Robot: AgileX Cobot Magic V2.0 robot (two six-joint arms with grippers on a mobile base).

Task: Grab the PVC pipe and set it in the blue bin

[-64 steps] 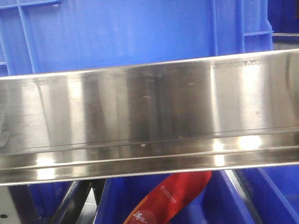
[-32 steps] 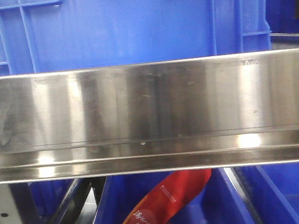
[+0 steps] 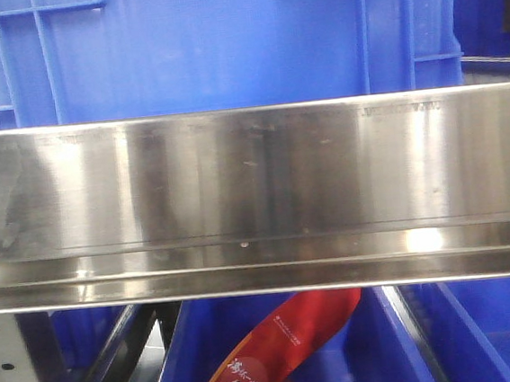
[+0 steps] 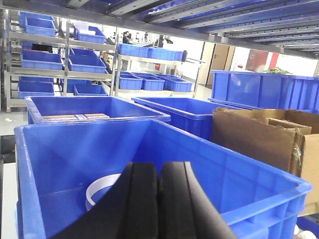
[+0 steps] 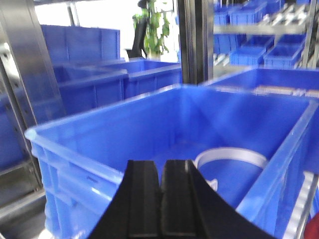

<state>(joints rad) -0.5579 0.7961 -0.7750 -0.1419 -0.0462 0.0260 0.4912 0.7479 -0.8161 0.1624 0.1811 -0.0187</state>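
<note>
A white PVC pipe piece shows as a curved ring on the floor of a large blue bin. My left gripper is shut and empty, above the bin's near side. In the right wrist view the white ring lies inside the blue bin. My right gripper is shut and empty, above the bin's near rim. The front view shows a blue bin on a steel shelf and no gripper.
A steel shelf rail fills the middle of the front view, with a red packet in a lower bin. A cardboard box stands right of the bin. More blue bins and racks stand behind. A steel upright is at the left.
The front view shifts very slightly and the reflections on the steel rail move. Both my grippers have moved sideways and turned a little.
</note>
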